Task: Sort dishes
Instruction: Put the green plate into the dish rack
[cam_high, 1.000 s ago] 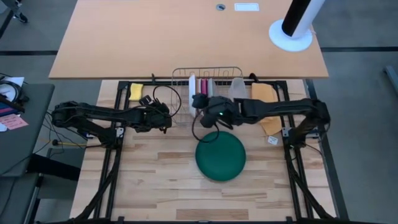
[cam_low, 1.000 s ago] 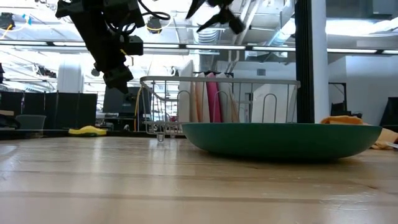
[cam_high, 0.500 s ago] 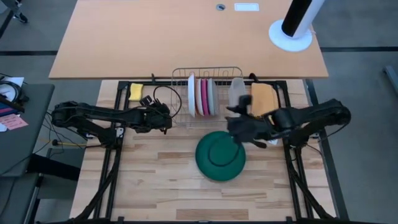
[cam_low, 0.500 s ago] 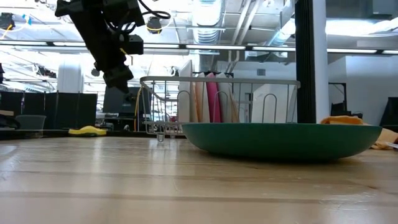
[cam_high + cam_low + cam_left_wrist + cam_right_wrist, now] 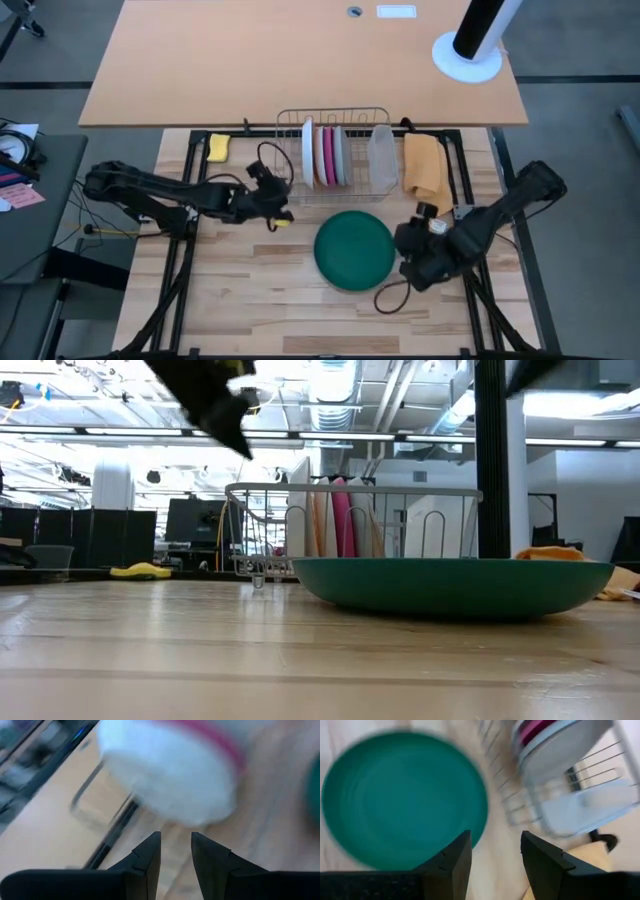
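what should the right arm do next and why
Probably bring the right claw down to the near rim of the dark green plate and grip it. That plate lies flat on the table, alone, while the other plates stand in the wire rack. The right claw is open, empty and just beside it; the left claw hovers by the rack.

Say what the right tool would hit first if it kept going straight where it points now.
Most likely the dark green plate: the right tool, open and empty, points across the table at its near rim. The wire rack with the upright plates lies beyond. Height above the plate is unclear.
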